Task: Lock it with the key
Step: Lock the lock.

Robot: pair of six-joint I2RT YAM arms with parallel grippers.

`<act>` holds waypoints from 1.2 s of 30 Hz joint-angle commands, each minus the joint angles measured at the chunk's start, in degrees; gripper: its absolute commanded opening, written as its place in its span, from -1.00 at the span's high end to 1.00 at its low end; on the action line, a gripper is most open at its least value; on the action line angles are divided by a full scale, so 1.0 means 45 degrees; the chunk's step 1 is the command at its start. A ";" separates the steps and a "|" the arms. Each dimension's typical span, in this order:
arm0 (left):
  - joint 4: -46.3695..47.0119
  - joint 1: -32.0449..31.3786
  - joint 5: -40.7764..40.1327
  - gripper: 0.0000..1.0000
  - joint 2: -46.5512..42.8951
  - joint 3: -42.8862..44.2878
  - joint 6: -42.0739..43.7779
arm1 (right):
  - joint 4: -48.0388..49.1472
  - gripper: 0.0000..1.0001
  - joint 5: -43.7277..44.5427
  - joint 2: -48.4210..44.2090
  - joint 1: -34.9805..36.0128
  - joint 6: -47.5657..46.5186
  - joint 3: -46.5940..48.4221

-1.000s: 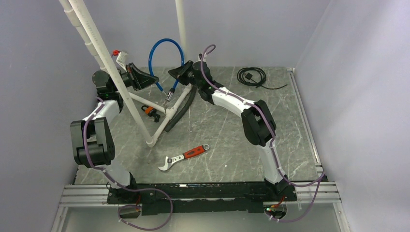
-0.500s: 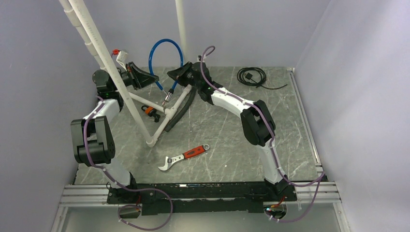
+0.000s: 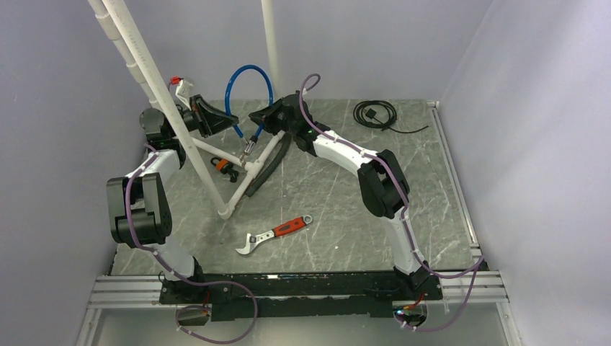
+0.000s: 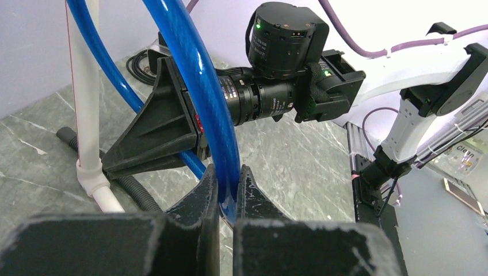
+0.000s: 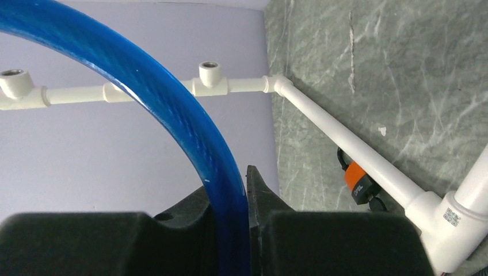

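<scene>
A blue cable lock arches up between my two grippers at the back of the table. My left gripper is shut on one side of the blue cable, which runs between its fingers. My right gripper is shut on the other side of the cable. The cable's metal end hangs down by the white pipe frame. An orange-and-black lock body lies under the pipe and also shows in the right wrist view. I cannot make out a key.
A white PVC pipe frame with tall uprights stands at the back left. A black corrugated hose lies along it. A red-handled wrench lies in the middle front. A coiled black cable lies at the back right.
Both grippers keep their hold on the blue cable. The loop's top has sunk a little and the left gripper has shifted slightly right.
</scene>
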 commanded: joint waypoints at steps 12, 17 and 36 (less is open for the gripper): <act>0.4772 -0.0110 0.2799 1.00 0.0959 0.0983 -0.1554 | 0.0020 1.00 0.0006 0.0130 -0.0140 0.0872 0.0449; 0.5196 -0.0110 0.3497 1.00 0.1203 0.1275 -0.1472 | 0.0357 1.00 -0.0215 0.0092 -0.0232 0.0717 0.0373; -1.2363 -0.0106 0.0863 0.88 0.0022 0.3022 1.0050 | 0.1874 1.00 -0.0231 0.0377 -0.0219 -0.0895 0.0650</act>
